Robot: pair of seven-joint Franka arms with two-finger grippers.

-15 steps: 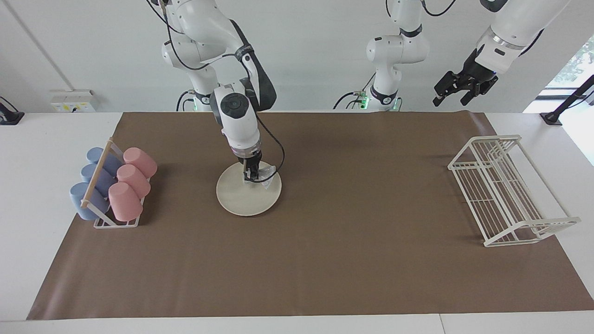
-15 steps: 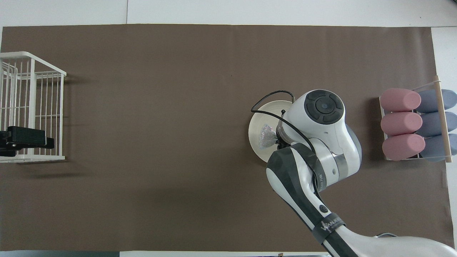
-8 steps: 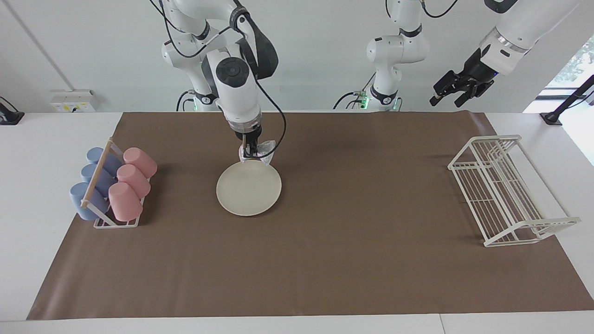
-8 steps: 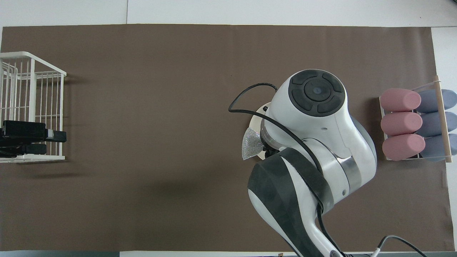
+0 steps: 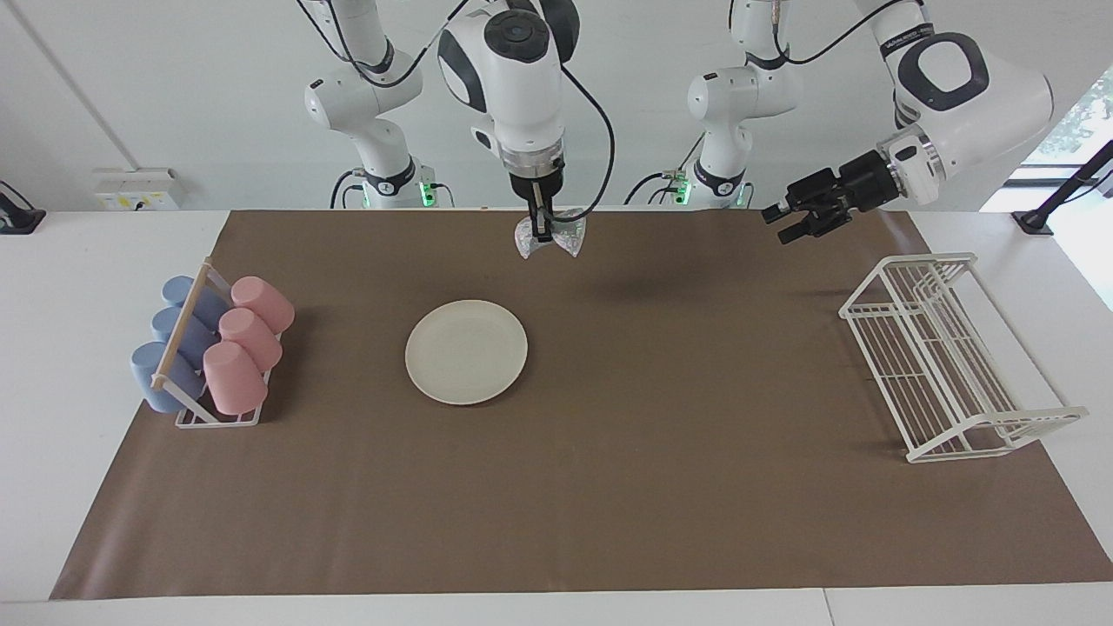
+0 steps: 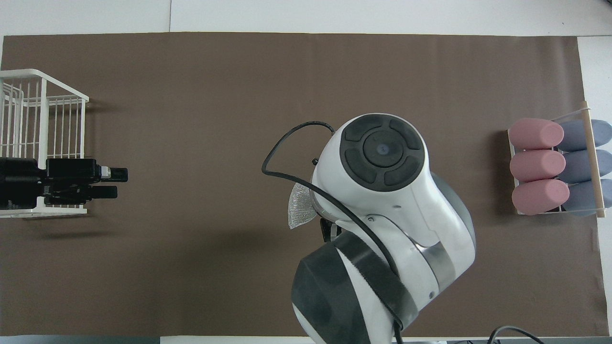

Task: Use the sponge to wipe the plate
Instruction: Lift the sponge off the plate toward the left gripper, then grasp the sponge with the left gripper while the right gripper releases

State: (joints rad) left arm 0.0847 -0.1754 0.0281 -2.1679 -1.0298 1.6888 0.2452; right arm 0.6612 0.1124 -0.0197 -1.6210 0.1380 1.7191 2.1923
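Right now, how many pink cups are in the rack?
3, lying side by side in the cup rack at the right arm's end of the table: pink cups at and. None looks hidden.

White table [image 5: 69, 365] under brown mat [image 5: 661, 487]: plate [image 5: 466, 351], cup rack [image 5: 187, 365], wire rack [image 5: 948, 356].

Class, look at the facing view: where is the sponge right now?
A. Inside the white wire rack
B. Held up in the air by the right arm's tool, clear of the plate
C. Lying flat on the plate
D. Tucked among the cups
B. The sponge hangs pinched in the right tool, raised above the mat, while the plate lies bare.
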